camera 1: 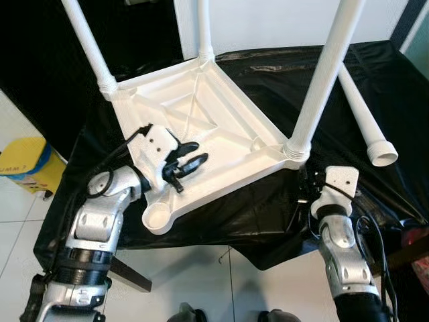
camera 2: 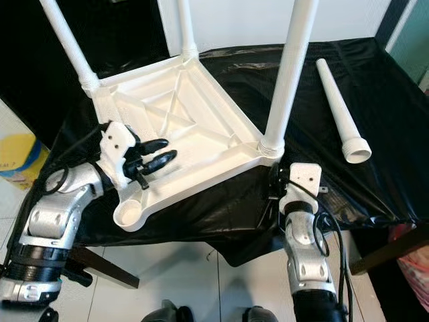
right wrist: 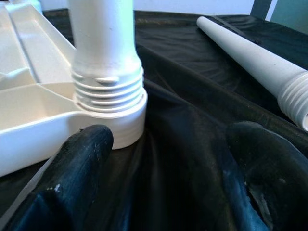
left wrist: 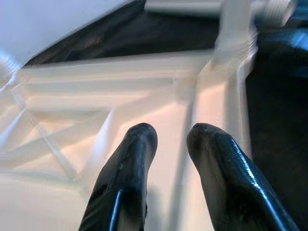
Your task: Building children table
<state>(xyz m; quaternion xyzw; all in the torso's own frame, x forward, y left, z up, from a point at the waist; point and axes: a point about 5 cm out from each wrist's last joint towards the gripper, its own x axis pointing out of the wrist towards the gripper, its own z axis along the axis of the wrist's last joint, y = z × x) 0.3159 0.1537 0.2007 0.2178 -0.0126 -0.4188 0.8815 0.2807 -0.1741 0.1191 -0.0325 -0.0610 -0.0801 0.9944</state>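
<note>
Tabletop point(camera 1: 201, 127), ribbed white plastic, upside down w/ left gripper point(camera 1: 191, 163) above.

An upturned white tabletop point(camera 1: 201, 127) lies on black cloth point(camera 1: 348, 87) with 3 legs fitted upright. The left gripper point(camera 1: 188, 164) hovers over its near-left part, fingers slightly parted. A loose leg point(camera 1: 365, 121) lies far right.

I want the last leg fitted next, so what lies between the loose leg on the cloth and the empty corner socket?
The screwed-in leg at the near right corner stands roughly between the loose leg and the empty socket. The left gripper also hovers over the tabletop just beyond that socket.
</note>
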